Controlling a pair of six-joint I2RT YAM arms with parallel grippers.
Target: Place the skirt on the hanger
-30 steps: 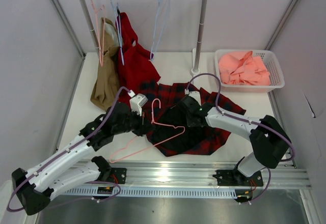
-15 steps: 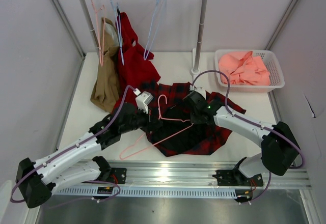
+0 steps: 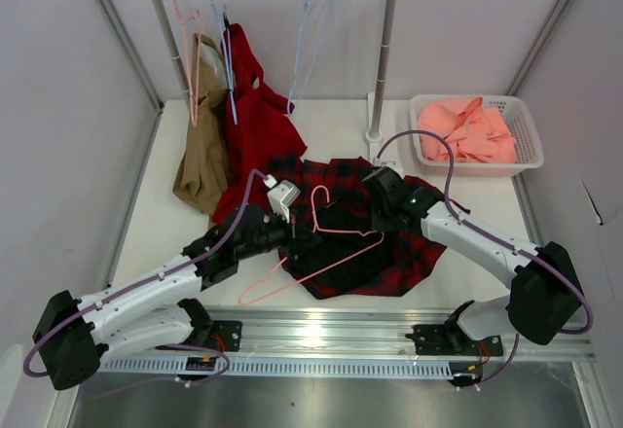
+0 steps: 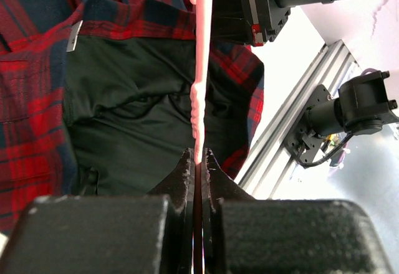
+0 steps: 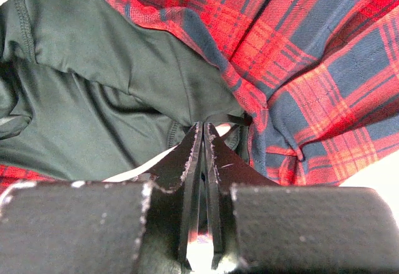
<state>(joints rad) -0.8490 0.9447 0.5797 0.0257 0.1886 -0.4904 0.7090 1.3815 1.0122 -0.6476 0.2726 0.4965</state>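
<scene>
Gripping the hanger [image 4: 201,37] wire, the left gripper [image 4: 198,155] is clenched; hanger runs straight ahead of its fingertips, over the skirt [image 4: 37,118]. The right gripper [image 5: 202,127] is pinched tight on skirt lining, plaid beyond.

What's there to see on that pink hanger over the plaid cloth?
The pink hanger is a thin, wire-like triangle with a curved hook pointing toward the back and small bumps along one arm. It looks like plastic or coated wire. It sits slanted over the plaid skirt and its black lining, one corner reaching past the cloth over the table. The left end effector is shut on one arm.
</scene>
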